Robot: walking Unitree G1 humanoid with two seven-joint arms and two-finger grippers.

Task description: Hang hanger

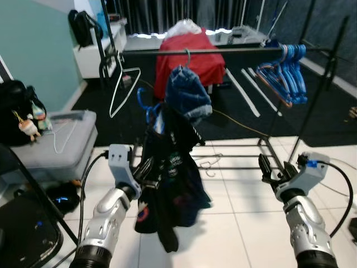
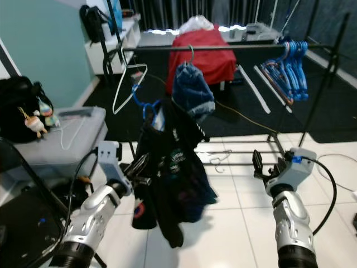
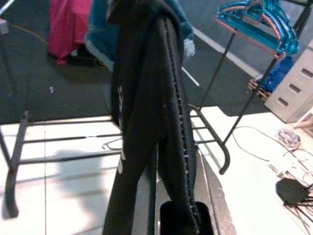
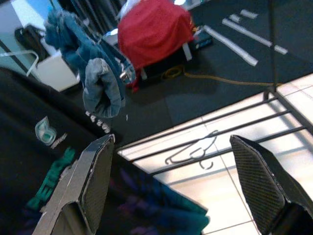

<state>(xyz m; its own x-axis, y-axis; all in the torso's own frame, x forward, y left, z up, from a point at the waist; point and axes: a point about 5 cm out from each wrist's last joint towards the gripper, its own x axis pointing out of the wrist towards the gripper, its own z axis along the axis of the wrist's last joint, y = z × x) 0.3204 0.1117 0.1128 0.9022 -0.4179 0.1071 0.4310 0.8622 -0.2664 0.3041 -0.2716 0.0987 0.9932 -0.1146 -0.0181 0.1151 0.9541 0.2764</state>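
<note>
I am holding the left gripper (image 1: 146, 174) low in front of the robot, its fingers clamped on a black shirt (image 1: 170, 184) that is draped on a blue hanger (image 1: 146, 109). The shirt is dangling from that grip toward the white tiled floor (image 1: 234, 223); I cannot make out exactly which part the fingers are pinching, because the cloth is covering them. The hanger's hook is curling up above the shirt's collar, below the rail (image 1: 223, 51) and not yet on it. The right gripper (image 1: 274, 169) is hovering at the same height, well off to the right, its fingers spread apart and holding nothing. Beyond both grippers, the dark rail is running across the scene. A blue denim garment (image 1: 187, 92) is already hanging from it near the middle, an empty white hanger (image 1: 122, 84) is hanging to its left, and a bunch of blue hangers (image 1: 287, 70) is sitting at the right end. Behind the rail a red cloth (image 1: 189, 58) is covering some furniture. I judge that I am in the carrying step, with the hanging still ahead. The next move, as I see it, calls for lifting the left arm until the hook is clearing the rail, aiming for the open stretch between the denim and the white hanger, then lowering the hook over it before letting go.
</note>
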